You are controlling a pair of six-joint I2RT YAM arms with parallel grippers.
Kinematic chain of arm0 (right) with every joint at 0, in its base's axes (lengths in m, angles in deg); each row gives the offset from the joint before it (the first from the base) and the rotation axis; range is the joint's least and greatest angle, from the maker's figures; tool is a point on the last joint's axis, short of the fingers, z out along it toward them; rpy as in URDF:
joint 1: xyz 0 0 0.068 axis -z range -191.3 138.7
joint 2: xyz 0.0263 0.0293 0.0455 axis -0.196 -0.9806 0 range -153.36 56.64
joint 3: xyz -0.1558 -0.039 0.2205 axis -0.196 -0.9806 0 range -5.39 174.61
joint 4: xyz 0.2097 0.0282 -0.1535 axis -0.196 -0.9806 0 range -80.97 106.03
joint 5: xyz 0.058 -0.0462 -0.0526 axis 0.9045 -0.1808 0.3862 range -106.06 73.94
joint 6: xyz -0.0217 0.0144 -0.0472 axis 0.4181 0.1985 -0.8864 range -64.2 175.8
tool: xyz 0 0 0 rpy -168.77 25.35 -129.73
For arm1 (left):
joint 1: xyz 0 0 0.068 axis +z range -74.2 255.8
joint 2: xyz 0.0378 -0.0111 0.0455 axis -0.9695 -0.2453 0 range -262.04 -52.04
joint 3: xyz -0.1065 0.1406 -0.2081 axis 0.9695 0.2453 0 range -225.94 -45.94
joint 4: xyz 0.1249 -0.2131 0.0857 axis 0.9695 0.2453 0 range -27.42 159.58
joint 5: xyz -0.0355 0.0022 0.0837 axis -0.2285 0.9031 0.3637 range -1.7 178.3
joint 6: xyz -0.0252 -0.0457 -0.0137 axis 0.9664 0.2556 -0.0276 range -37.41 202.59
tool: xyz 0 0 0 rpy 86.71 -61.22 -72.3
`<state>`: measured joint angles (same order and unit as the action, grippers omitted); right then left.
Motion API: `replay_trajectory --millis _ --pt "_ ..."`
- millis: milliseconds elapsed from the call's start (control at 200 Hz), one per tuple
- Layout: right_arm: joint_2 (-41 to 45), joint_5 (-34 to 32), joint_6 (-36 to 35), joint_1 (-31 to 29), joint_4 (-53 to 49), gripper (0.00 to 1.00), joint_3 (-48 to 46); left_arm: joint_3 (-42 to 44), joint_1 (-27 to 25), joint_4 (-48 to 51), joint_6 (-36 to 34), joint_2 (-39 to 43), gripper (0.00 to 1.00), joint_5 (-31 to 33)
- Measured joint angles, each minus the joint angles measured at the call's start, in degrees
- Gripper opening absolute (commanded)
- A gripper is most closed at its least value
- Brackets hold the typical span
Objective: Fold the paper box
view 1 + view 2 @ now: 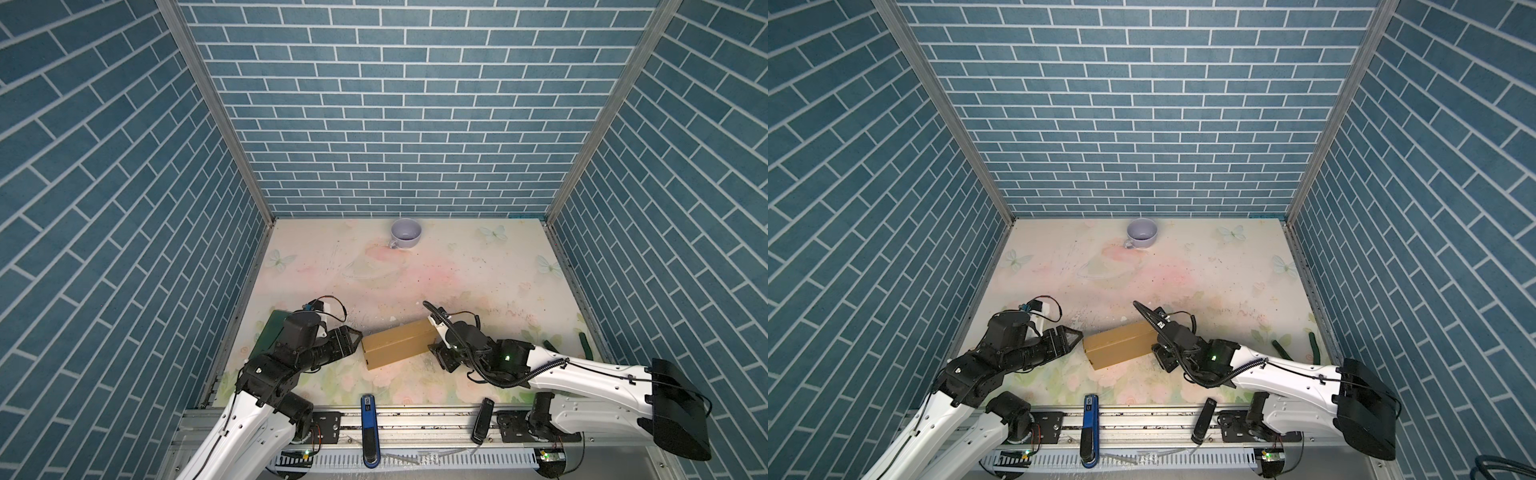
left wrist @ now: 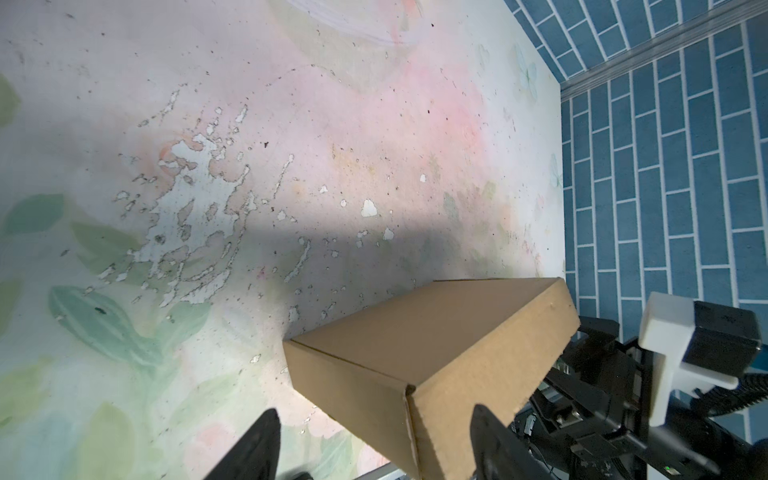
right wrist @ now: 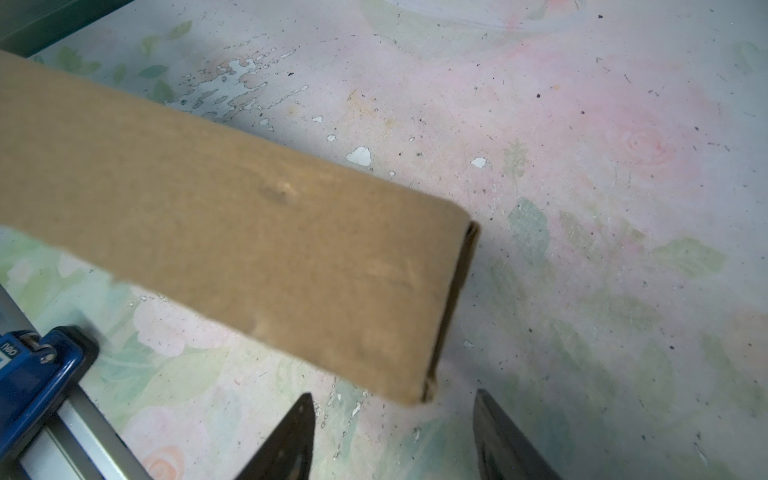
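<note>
Matt brown cardboard paper box point(image 1: 398, 343); worn, flaking printed tabletop point(image 1: 457, 270)

Bright, even light; top views sharp, edges bowed. My right wrist cam: box point(image 3: 232, 232) blurred. Shadow on table point(image 2: 353, 257).

White arm links point(image 1: 590, 370), black joints point(image 1: 266, 374), black corrugated cable point(image 1: 433, 308), green LEDs point(image 1: 506, 356).

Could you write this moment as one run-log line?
paper box: looks folded shut | left gripper: open, at one end | right gripper: open, at opposite end
</note>
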<state>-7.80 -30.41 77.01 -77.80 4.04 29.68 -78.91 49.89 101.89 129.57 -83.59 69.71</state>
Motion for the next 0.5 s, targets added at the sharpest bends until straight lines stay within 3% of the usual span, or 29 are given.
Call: replay_trajectory --millis 500 --pt "-0.70 0.02 0.02 0.00 0.00 0.60 0.00 4.13 -2.27 -4.24 2.80 0.79 0.69 -2.08"
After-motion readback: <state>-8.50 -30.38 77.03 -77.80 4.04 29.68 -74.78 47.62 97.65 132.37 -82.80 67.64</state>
